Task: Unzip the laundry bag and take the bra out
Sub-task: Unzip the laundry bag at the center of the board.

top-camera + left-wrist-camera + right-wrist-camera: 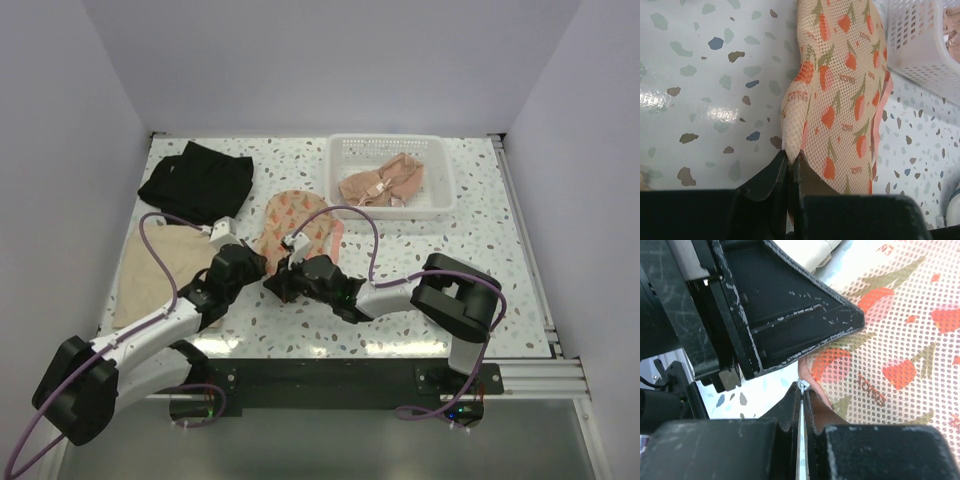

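On the left, my left gripper (791,165) has its jaws pressed together on the near corner of the laundry bag (840,90), a pinch of mesh bunched up between them. I judge this to be the anchor for the unzip. It should hold that corner firm so the bag cannot slide along with the pull.

The bag lies with its far part on the table and its near end held up in front of both arms, near the middle of the top view. Its long axis runs from that held near corner away toward the back wall, leaning slightly right. The narrow end points at me and the rounded end lies far. The pink trim (884,102) carrying the zip runs along the bag's right edge. I cannot make out the bra through the mesh.

To the right, my right gripper (802,396) is clamped shut on what looks like the small white zipper pull (802,385), just beside the left fingers. I would draw it steadily along the trim line, away from the anchor, without lifting, so the teeth part rather than the fabric bunching.
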Controlling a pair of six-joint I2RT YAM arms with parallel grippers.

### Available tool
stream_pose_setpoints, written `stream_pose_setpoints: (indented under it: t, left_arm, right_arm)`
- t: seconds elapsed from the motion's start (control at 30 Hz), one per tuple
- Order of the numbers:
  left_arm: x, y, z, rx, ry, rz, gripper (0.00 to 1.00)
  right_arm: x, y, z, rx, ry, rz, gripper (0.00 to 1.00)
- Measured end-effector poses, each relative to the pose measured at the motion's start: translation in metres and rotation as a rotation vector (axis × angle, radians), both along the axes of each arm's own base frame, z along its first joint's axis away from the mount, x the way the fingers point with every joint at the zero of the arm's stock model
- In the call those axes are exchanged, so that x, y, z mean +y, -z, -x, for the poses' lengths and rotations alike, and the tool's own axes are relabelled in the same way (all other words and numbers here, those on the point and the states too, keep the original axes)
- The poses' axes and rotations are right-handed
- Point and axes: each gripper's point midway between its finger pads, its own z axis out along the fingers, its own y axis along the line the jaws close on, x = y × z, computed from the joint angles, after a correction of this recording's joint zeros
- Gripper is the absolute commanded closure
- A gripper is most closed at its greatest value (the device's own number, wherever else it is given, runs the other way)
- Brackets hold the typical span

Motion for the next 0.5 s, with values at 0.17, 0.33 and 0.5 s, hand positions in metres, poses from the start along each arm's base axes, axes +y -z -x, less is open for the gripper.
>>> stream_pose_setpoints:
  t: [0.17, 0.33, 0.5]
  left_arm:
    - [0.0, 0.001, -0.005, 0.008, -0.01, -0.026, 1.0]
    - [0.005, 0.002, -0.009, 0.012, -0.024, -0.071, 1.0]
    - [0.009, -0.003, -0.013, 0.004, -0.03, -0.113, 1.0]
  right_arm:
    - [-0.008, 0.01, 0.004, 0.014, -0.001, 0.011, 1.0]
    - [-0.021, 0.028, 0.011, 0.04, 0.002, 0.035, 1.0]
    - [-0.034, 0.043, 0.017, 0.066, 0.009, 0.06, 1.0]
